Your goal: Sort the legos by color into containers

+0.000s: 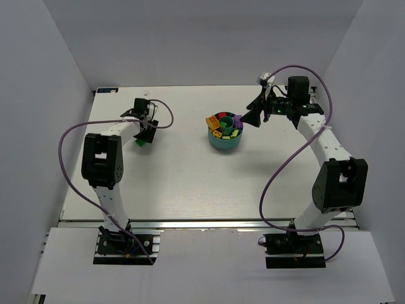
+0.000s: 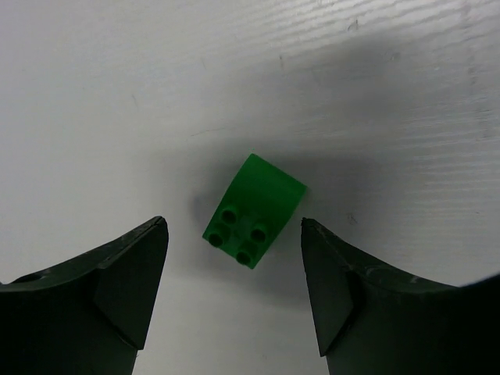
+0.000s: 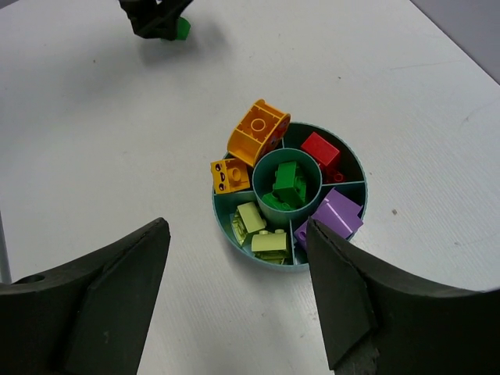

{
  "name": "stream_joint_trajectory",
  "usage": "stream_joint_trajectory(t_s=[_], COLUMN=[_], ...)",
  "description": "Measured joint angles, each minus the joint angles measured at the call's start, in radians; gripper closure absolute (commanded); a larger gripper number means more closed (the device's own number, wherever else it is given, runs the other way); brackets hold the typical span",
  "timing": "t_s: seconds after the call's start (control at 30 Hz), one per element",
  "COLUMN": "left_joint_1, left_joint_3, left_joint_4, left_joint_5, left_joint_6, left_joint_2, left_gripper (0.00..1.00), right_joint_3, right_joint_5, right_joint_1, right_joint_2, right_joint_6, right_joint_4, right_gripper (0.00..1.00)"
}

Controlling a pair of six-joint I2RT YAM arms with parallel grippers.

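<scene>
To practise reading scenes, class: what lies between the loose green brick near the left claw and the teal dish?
Nothing: between green brick and teal dish the table is bare, seen in the top view.

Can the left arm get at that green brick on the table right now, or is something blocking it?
Probably yes. The left gripper hangs open over the green brick, which lies alone on the table between its jaws; nothing stands in the way.
</scene>
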Motion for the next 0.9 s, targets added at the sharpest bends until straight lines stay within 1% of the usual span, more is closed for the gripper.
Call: stream_joint_trajectory(t_s=[0.1, 0.27, 0.47, 0.57, 0.63, 0.67, 0.7, 0.8, 0.83, 0.9], left_joint_1=[0.019, 0.045, 0.061, 0.061, 0.061, 0.061, 0.062, 0.065, 0.066, 0.068], left_joint_3=[0.004, 0.041, 0.045, 0.039, 0.029, 0.024, 0.015, -0.004, -0.006, -0.011], left_joint_4=[0.002, 0.025, 0.044, 0.047, 0.056, 0.06, 0.068, 0.078, 0.078, 0.081], left_joint_5=[0.028, 0.079, 0.138, 0.17, 0.182, 0.187, 0.192, 0.204, 0.207, 0.209], left_joint_6=[0.027, 0.043, 0.042, 0.039, 0.035, 0.035, 0.029, 0.016, 0.013, 0.0], left_joint_2=[0.05, 0.06, 0.08, 0.083, 0.08, 0.078, 0.074, 0.063, 0.061, 0.058], left_gripper=[0.23, 0.26, 0.33, 0.34, 0.38, 0.41, 0.5, 0.65, 0.75, 0.84], right_joint_3=[0.011, 0.025, 0.026, 0.027, 0.027, 0.027, 0.027, 0.027, 0.027, 0.027], right_joint_5=[0.002, 0.007, 0.018, 0.027, 0.03, 0.031, 0.031, 0.031, 0.031, 0.03], right_joint_1=[0.0, 0.0, 0.001, 0.001, 0.001, 0.001, 0.001, 0.001, 0.001, 0.001], right_joint_2=[0.002, 0.01, 0.013, 0.013, 0.013, 0.013, 0.013, 0.013, 0.013, 0.013], right_joint_6=[-0.009, -0.019, -0.021, -0.022, -0.022, -0.022, -0.022, -0.022, -0.022, -0.022], right_joint_4=[-0.006, -0.008, -0.01, -0.01, -0.01, -0.01, -0.01, -0.01, -0.01, -0.01], right_gripper=[0.24, 0.24, 0.24, 0.24, 0.24, 0.24, 0.24, 0.24, 0.24, 0.24])
